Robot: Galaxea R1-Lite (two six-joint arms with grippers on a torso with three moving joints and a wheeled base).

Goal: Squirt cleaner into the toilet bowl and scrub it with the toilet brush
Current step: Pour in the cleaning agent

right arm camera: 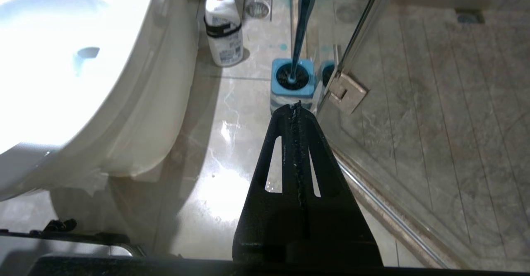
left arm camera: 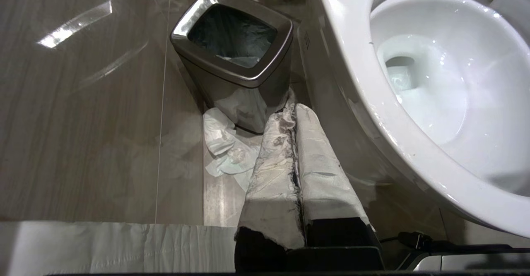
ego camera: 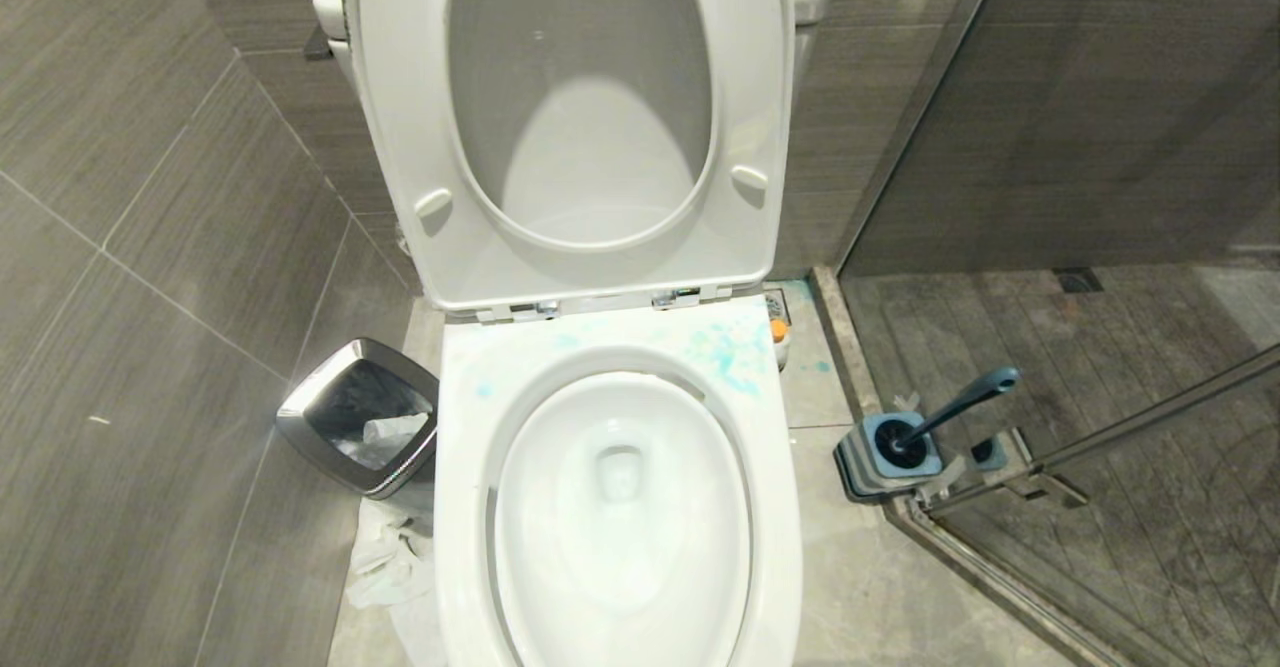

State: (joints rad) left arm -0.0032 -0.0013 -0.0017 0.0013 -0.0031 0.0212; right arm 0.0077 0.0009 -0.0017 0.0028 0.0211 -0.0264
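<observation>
The white toilet bowl (ego camera: 620,507) stands open in the middle of the head view, seat and lid (ego camera: 580,117) raised; teal stains mark its back rim (ego camera: 730,352). The cleaner (right arm camera: 223,25), a small white bottle with an orange cap, stands on the floor right of the toilet, mostly hidden in the head view (ego camera: 779,339). The toilet brush (ego camera: 960,405) leans in its square holder (ego camera: 885,455) by the glass door. Neither arm shows in the head view. My left gripper (left arm camera: 293,109), its fingers wrapped in white tissue, is shut and empty. My right gripper (right arm camera: 296,107) is shut and empty, short of the holder (right arm camera: 292,77).
A steel waste bin (ego camera: 362,415) with a dark liner stands left of the toilet, crumpled paper (ego camera: 395,557) on the floor beside it. A glass shower door with a metal frame (ego camera: 1100,437) closes off the right side. A floor drain (right arm camera: 257,8) lies behind the bottle.
</observation>
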